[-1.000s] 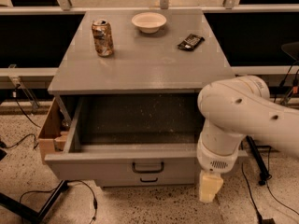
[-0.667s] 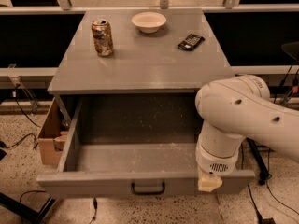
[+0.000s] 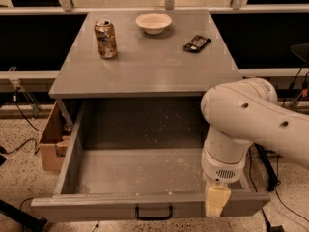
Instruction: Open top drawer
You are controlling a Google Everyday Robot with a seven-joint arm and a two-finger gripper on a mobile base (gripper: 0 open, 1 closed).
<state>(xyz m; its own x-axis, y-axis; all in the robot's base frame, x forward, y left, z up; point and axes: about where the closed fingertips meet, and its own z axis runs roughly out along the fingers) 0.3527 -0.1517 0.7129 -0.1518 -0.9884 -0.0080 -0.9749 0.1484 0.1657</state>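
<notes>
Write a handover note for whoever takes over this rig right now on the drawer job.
Claw: low at the front edge of the top drawer, right of its black handle, not on it.
Top drawer: pulled far out, crumb-speckled floor showing.
Done: opening looks complete.
Left: probably only backing the claw clear of the drawer.

Right end of the top drawer (image 3: 96, 208) front behind the gripper (image 3: 217, 202); arm (image 3: 251, 115) off the right edge.
</notes>
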